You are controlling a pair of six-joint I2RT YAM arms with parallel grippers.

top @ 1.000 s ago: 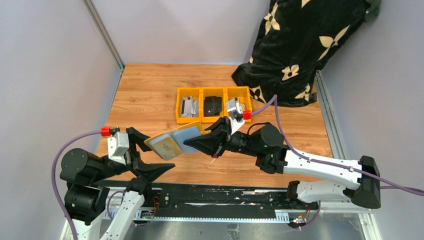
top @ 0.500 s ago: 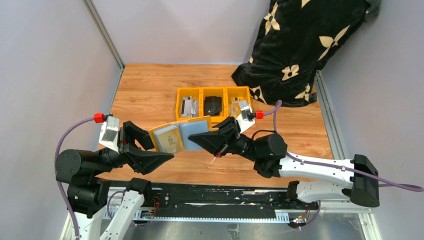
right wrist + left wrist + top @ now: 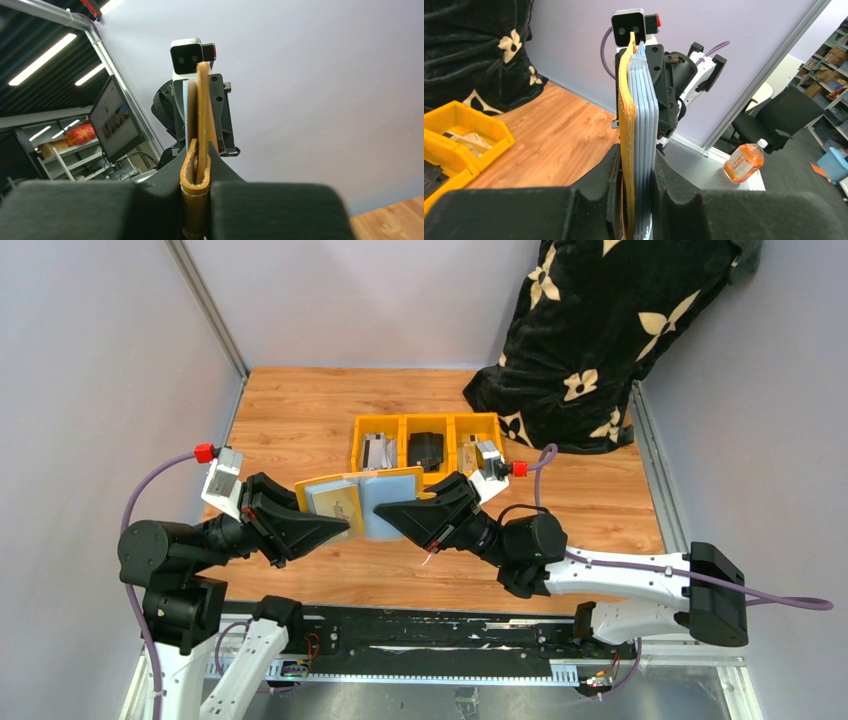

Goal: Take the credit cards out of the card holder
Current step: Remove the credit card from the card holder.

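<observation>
The mustard-tan card holder (image 3: 335, 502) hangs open above the table between both arms, with pale blue-grey credit cards (image 3: 388, 492) showing on its right half. My left gripper (image 3: 338, 527) is shut over the holder's left end. In the left wrist view its jaws (image 3: 636, 200) clamp the mustard flap (image 3: 626, 120) together with a stack of several cards (image 3: 644, 115) seen edge-on. My right gripper (image 3: 388, 515) is shut on the holder's right end. In the right wrist view it (image 3: 196, 200) pinches the folded leather edge (image 3: 195, 185).
A row of orange-yellow bins (image 3: 400, 477) stands just behind the holder; the middle one holds a black wallet (image 3: 426, 450). A black flower-patterned cloth (image 3: 590, 340) fills the back right corner. Grey walls close in left and right.
My left gripper moved up to the holder and closed on its left end. The holder rose slightly and turned flatter while the right gripper kept its hold.
</observation>
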